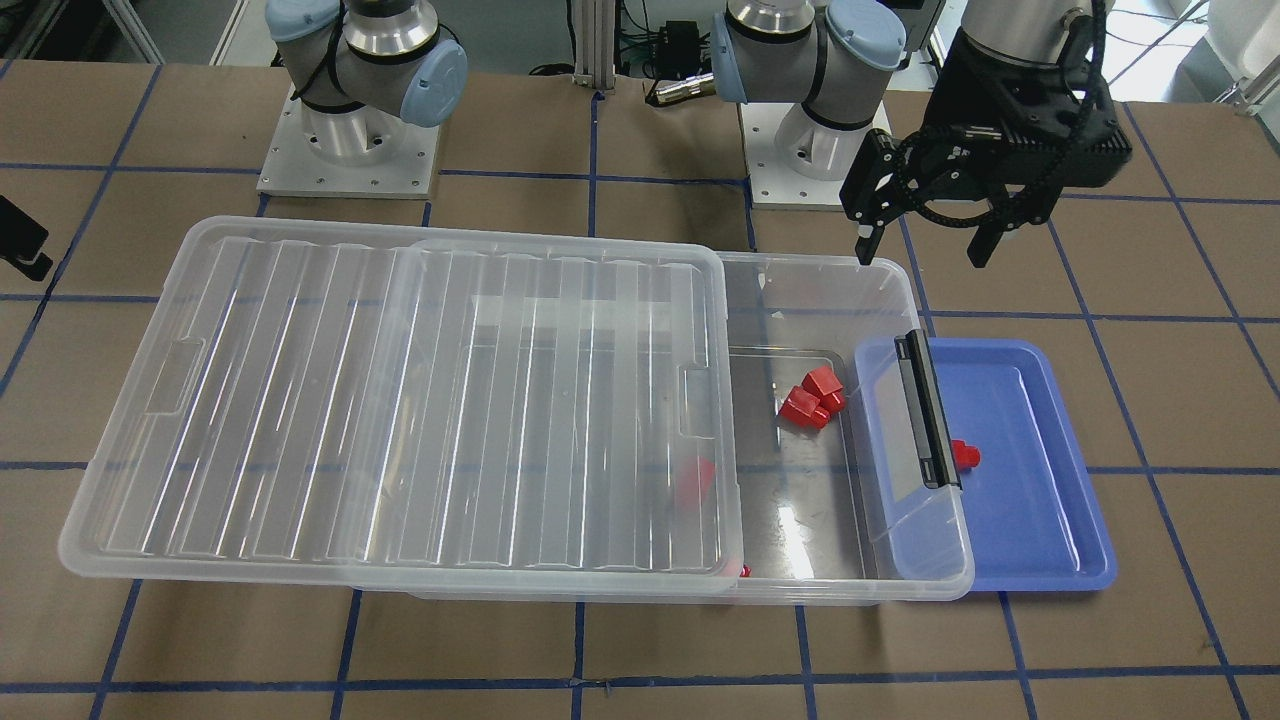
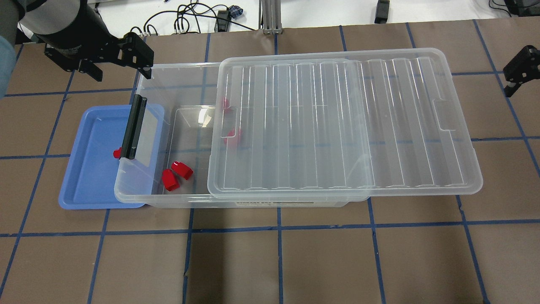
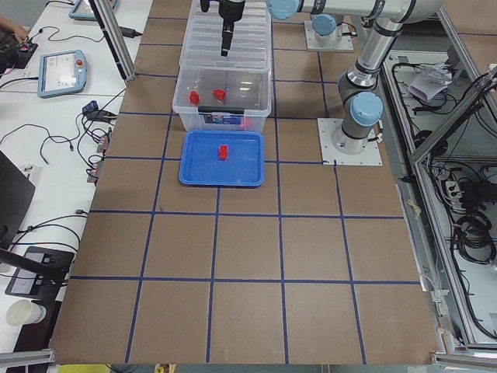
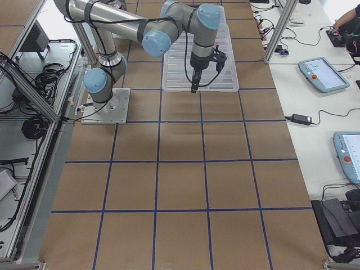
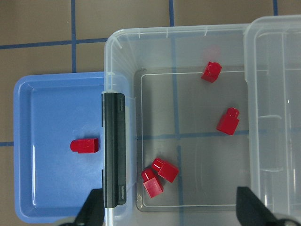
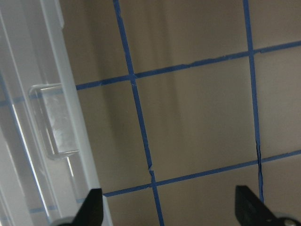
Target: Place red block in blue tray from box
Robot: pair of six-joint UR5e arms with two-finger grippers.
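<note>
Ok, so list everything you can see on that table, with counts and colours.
red block in tray: one, red, lying in the blue tray.
red blocks in box: four, red, on the box floor; two touching near the latch, two apart nearer the lid.
blue tray: one, blue, at the box's latch end.
box: one, clear, mid-table.
lid: one, clear and ribbed, offset along the box, latch end uncovered.
latch: one, black, on the box end.
table: one, brown, blue grid lines.
left tool: open, empty, above the box's latch end.
right tool: open, empty, over table beside the lid.
</note>
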